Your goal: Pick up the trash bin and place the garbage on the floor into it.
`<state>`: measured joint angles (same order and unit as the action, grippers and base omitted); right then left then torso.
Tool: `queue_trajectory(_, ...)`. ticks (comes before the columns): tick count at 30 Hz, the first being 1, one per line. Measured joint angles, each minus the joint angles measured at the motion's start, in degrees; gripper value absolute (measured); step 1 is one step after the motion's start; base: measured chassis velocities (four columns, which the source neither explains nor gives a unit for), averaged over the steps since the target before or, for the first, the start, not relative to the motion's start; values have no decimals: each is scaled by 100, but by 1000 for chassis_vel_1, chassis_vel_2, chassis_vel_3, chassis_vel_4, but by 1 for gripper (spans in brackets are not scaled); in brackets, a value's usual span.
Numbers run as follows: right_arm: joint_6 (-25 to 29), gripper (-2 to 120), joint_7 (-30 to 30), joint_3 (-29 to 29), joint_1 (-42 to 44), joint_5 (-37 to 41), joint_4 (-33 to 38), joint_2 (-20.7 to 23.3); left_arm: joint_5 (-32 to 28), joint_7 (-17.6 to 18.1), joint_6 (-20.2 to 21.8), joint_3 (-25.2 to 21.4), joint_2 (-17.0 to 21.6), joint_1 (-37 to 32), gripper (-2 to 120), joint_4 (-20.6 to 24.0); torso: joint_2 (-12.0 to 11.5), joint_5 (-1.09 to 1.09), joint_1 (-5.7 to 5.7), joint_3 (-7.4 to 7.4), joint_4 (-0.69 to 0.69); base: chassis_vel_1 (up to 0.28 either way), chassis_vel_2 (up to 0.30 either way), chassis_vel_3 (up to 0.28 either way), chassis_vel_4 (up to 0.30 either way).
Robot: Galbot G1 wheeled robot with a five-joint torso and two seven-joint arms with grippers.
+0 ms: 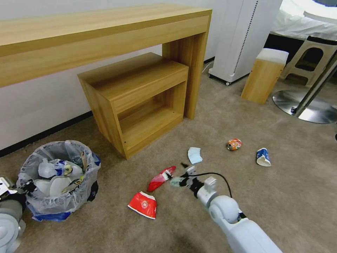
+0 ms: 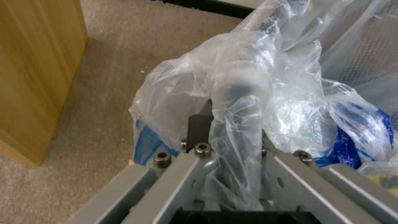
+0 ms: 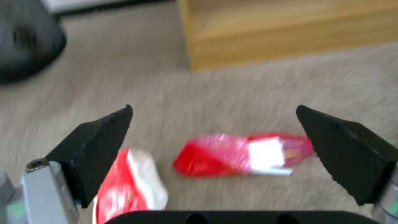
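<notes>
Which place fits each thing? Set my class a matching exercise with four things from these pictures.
Things:
1. trash bin
2. long red wrapper
3. blue-white paper cup
4. blue tissue

Places:
A. just ahead of the open right gripper
B. farthest to the robot's right on the floor
C. held at its rim by the left gripper
D. nearest the wooden cabinet

Pairs: 1-C, 2-A, 3-B, 4-D

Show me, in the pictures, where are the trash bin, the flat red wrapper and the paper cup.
trash bin (image 1: 52, 207): head view, on its bag-covered side wall.
flat red wrapper (image 1: 157, 180): head view, on its red middle, beside the right gripper (image 1: 177, 181).
paper cup (image 1: 263, 156): head view, on its blue-white side.
</notes>
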<state>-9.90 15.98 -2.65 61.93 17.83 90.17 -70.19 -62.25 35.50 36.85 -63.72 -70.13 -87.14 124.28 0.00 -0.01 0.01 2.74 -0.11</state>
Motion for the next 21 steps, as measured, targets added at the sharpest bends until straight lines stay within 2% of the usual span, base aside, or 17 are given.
queue_trajectory(7,13,100,524,389,-283,-785,-694,-296,76,9,0,-13,-105,-33,0,90,0,0,0,0,0,0,0,0,0)
queue_trajectory(13,-84,100,560,759,-522,-1001,-1013,-462,222,15,2,52,-212,-67,0,188,0,1,0,0,0,0,0,0,0)
queue_trajectory(21,-279,100,723,1170,-887,-1098,-1309,-473,421,16,4,175,-431,-46,0,218,0,1,0,0,0,0,0,0,0)
